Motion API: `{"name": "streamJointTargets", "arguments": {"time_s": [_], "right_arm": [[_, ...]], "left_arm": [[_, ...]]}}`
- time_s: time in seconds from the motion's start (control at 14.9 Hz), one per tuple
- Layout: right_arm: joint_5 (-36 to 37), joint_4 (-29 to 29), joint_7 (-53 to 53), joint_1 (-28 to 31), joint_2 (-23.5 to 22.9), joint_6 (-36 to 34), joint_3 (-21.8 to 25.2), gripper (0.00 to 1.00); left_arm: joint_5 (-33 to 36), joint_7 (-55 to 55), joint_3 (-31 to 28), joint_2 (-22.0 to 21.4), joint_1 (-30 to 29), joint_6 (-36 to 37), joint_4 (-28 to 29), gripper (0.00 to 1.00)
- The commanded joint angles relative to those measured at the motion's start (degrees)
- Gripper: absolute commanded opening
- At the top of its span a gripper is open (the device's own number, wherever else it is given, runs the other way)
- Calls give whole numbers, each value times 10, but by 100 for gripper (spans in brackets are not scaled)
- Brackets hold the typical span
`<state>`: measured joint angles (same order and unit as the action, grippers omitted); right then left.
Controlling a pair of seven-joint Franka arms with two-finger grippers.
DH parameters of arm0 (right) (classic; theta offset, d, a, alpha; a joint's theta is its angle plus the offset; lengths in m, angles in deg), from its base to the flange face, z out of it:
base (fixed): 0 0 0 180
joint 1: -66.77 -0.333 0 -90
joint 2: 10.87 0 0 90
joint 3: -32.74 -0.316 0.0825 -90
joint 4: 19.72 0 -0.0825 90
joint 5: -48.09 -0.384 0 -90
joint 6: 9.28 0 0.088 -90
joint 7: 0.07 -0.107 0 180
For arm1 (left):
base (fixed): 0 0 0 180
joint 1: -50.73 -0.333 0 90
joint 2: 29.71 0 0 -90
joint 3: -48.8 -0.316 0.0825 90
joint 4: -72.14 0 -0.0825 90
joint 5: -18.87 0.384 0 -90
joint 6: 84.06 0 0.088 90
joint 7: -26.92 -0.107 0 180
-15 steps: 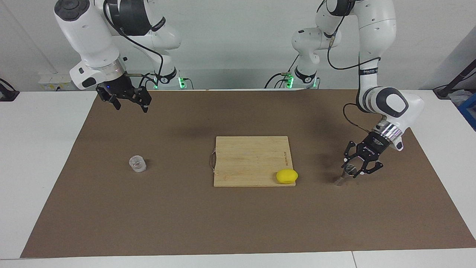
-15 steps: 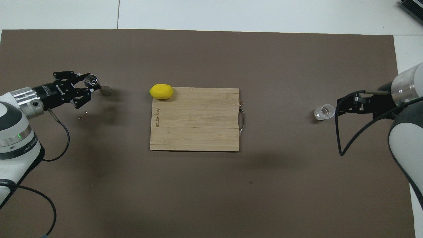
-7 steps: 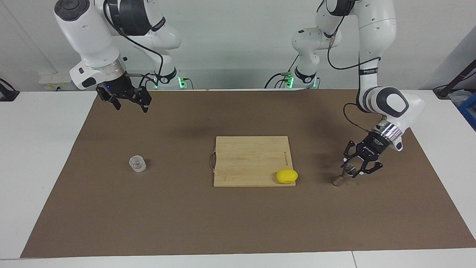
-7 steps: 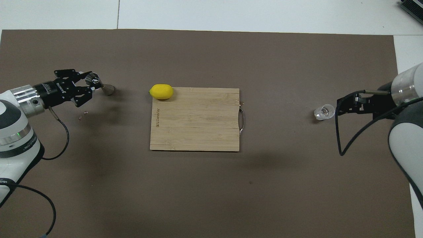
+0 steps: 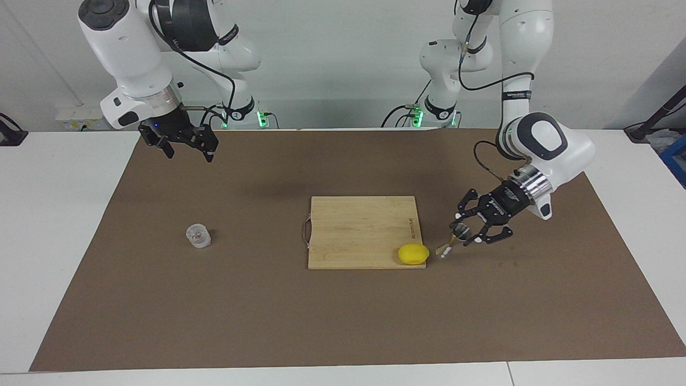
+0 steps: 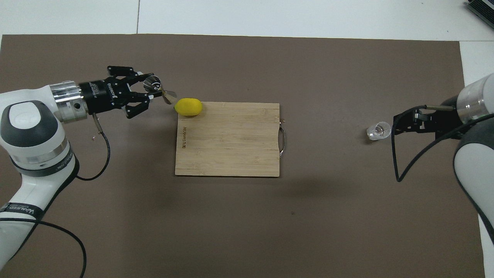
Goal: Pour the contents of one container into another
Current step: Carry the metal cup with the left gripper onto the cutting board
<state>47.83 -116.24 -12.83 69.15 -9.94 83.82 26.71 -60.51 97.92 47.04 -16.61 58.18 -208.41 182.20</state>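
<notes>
The steel jigger (image 5: pixel 453 241) in the left gripper (image 5: pixel 465 235) is motion-blurred and tilted, its lower cone a pale smear close to the lemon (image 5: pixel 413 253), so whether it touches the lemon or the brown mat (image 5: pixel 343 321) cannot be told. The clear glass cup (image 5: pixel 198 235), toward the right arm's end of the mat, is too small and see-through to show any contents. In the overhead view the right gripper (image 6: pixel 405 122) is half hidden by its own arm and cable, and both arms are cut off by the picture's edges.
</notes>
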Motion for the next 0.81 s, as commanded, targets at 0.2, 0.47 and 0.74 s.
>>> {"name": "streamJointTargets", "arguments": {"time_s": [0.2, 0.47, 0.74], "right_arm": [[-1, 5, 1, 6, -2, 0, -3, 100], [-1, 4, 1, 6, -2, 0, -3, 100], [-1, 4, 1, 6, -2, 0, -3, 100]], "left_arm": [[-6, 67, -4, -1, 138, -100, -11, 0], [-59, 97, 1, 12, 231, -221, -9, 0], [-88, 97, 0, 39, 296, -310, -10, 0]]}}
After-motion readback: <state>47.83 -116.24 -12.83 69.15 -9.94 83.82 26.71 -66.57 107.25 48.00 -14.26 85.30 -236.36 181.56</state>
